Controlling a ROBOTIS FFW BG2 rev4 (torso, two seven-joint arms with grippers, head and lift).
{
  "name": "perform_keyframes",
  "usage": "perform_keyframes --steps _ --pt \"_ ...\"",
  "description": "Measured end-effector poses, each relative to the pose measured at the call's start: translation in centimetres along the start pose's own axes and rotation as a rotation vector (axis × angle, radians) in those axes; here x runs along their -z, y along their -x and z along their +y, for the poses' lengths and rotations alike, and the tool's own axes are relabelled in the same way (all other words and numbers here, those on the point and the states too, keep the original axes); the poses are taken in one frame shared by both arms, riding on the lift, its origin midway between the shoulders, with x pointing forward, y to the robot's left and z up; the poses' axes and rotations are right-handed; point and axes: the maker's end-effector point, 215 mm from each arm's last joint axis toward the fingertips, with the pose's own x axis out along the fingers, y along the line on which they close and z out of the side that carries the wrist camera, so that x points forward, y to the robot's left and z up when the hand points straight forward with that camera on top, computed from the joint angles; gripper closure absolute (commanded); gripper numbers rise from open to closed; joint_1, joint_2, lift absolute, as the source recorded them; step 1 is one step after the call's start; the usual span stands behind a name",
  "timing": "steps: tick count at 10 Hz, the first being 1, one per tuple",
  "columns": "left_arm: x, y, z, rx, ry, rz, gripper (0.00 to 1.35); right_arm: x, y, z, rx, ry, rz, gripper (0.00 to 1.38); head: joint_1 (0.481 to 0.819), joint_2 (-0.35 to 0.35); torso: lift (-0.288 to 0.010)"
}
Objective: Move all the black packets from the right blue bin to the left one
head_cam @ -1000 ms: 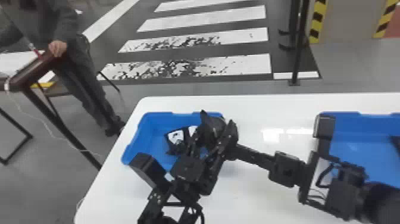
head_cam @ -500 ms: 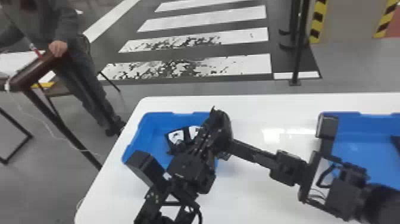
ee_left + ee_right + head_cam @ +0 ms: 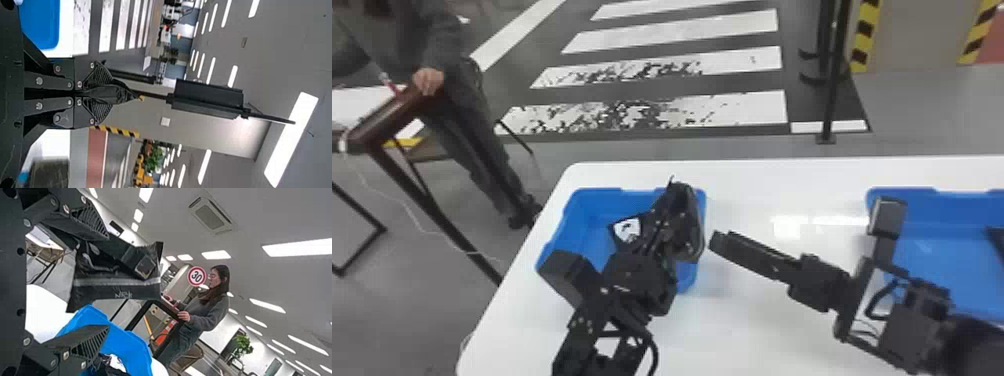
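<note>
Held packet, head view: The black packet (image 3: 693, 220) hung by the right-hand side of the left blue bin (image 3: 592, 200), likely light and limp enough to sag once lifted.
Left claw, head view: The left claw (image 3: 677, 200) was clamped on it above the white worktop (image 3: 757, 325).
Right claw, head view: The right claw (image 3: 716, 241) was apart from the packet, between the two bins.
Binned packet, head view: Another packet (image 3: 627, 232), black with a white patch, lay inside the left bin.
Pinched film, left wrist view: The soft film bunched between the left claw's fingers; a firm pinch on a gathered fold seemed the best hold, as the sleek surface could slip.
Broad face, right wrist view: Glossy, creased and black, the held packet showed a pale band across it.
Spread fingers, right wrist view: The right claw stood wide apart, grasping nothing.
</note>
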Motion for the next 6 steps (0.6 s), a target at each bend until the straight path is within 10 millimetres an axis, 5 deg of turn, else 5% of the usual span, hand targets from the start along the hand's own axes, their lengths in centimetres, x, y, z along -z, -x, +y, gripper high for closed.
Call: perform_keyframes --steps 3,5,6 --pt "3.0 -3.0 8.0 -0.158 -0.244 0.000 1.15 -0.2 0.3 -0.1 -0.005 -0.047 -0.033 0.11 0.695 0.347 -0.140" --pt "7.2 -4.5 11.6 -0.218 -0.306 0.075 0.05 -0.6 0.3 0.0 -0.010 -0.051 -0.048 0.08 0.695 0.350 -0.140" --pt "8.4 -4.1 12.4 -0.229 -0.277 0.096 0.00 -1.4 0.5 0.1 -0.012 -0.035 -0.065 0.06 0.695 0.350 -0.140"
